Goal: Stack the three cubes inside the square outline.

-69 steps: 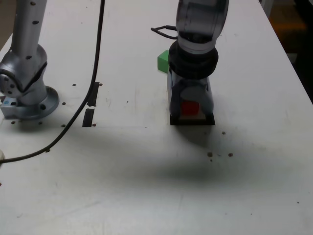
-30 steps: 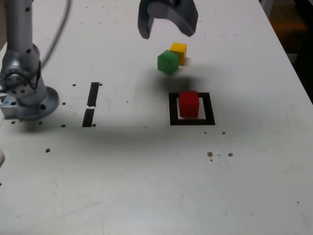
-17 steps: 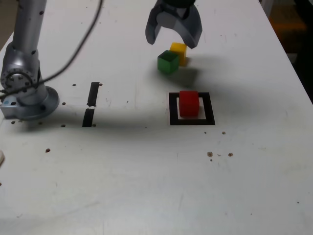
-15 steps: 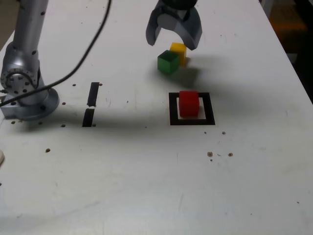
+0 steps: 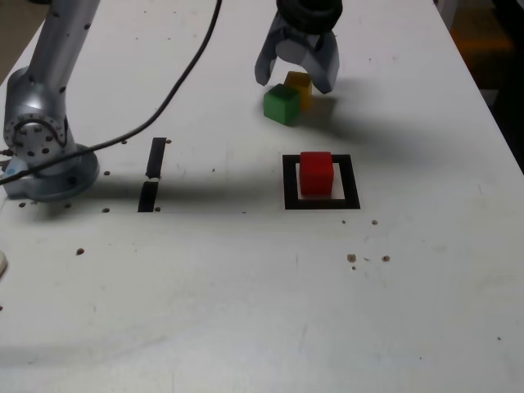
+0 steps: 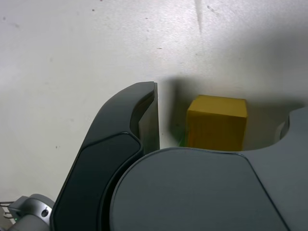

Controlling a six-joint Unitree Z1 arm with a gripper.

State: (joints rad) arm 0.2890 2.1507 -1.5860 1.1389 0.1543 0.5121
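Note:
The red cube [image 5: 316, 173] stands inside the square outline [image 5: 288, 183] in the middle of the table. Behind it the green cube [image 5: 282, 105] and the yellow cube [image 5: 298, 85] sit close together, the yellow one farther back. My gripper [image 5: 295, 83] is open and low over the yellow cube, one finger on each side. In the wrist view the yellow cube [image 6: 216, 123] lies between the dark fingers [image 6: 144, 115] with a gap on both sides. My gripper [image 6: 224, 108] touches nothing that I can see. A thin green sliver shows beside the yellow cube there.
The arm's silver base [image 5: 45, 155] stands at the exterior view's left, with a black cable [image 5: 168, 102] running across the table. Two short black tape strips [image 5: 155, 157] lie beside it. Small dark specks [image 5: 352, 258] dot the white table; its edge runs along the exterior view's right.
The gripper has left the red cube in the outline, swung back and come down around the yellow cube. The cubes have not moved.

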